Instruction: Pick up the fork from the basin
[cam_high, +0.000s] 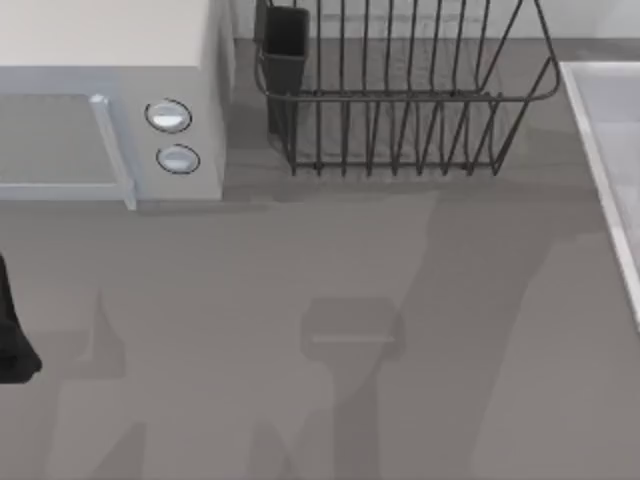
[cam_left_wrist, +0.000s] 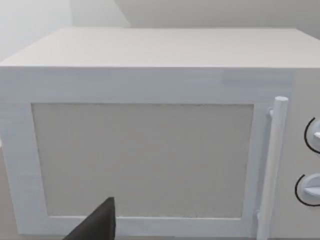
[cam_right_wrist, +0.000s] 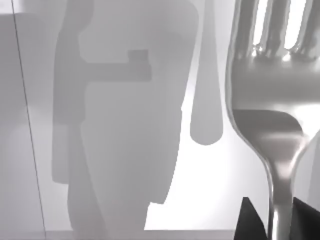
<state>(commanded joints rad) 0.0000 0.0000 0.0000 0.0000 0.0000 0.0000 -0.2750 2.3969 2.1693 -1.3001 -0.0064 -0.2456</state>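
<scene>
Shiny silver fork (cam_right_wrist: 272, 100); probably pale-grey basin (cam_high: 605, 150).

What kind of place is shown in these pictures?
Probably a kitchen counter: a white microwave-like box with two round knobs, a dark wire dish rack, a pale rectangular basin's raised rim, and a shiny silver metal fork.

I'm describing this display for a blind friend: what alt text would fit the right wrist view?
A shiny silver fork looms close to the camera, its handle running down between the two dark fingertips of the right gripper. Behind it is the pale floor of the basin, crossed by soft grey shadows, one shaped like a fork handle.
</scene>
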